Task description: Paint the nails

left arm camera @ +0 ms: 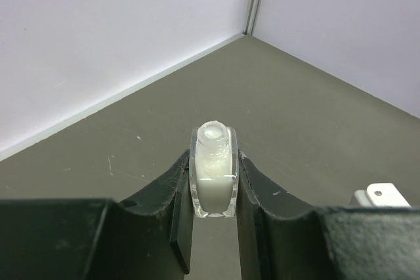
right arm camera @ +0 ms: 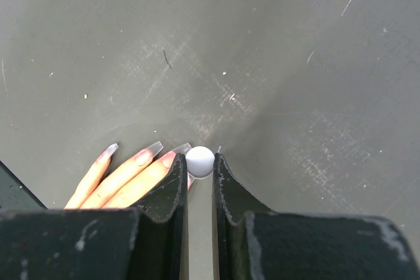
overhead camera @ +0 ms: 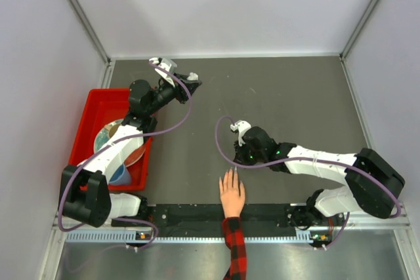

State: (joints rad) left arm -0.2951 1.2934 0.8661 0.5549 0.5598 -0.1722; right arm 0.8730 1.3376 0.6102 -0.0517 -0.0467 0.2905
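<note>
**Stock at this moment, largest first**

1. Dark grey matt table (overhead camera: 295, 96). It lies beneath both pincers and is scuffed under the right one.
2. Red rectangular plastic bin (overhead camera: 98, 98). It sits on the near side of the left pincer, beside that arm, and holds round dishes.
3. Light-skinned human hand (overhead camera: 231, 193) with a red-and-black plaid sleeve (overhead camera: 234, 247). It lies flat, palm down, just near-left of the right pincer and well apart from the left one.
4. Left pincer (left arm camera: 214, 162). It is clamped on a small clear glass bottle (left arm camera: 214, 178) of white liquid, which stands upright between the jaws. The neck appears uncapped.
5. Right pincer (right arm camera: 200, 168). The jaws are almost together, nipping a small white round knob (right arm camera: 200, 161) at their tips. This is judged to be the brush's cap; no bristles show.
6. Long pale glossy nails (right arm camera: 154, 147). Three show in the right wrist view, immediately left of the right pincer's tips. The nearest is just beside the left jaw and the knob.

**Note on approach.** The fingers' long axis slants in toward the jaw tips instead of lying parallel with them. The right arm is much the nearer. The coming stroke probably needs a slight shift left onto the nearest nail, then travel along that finger's length.
</note>
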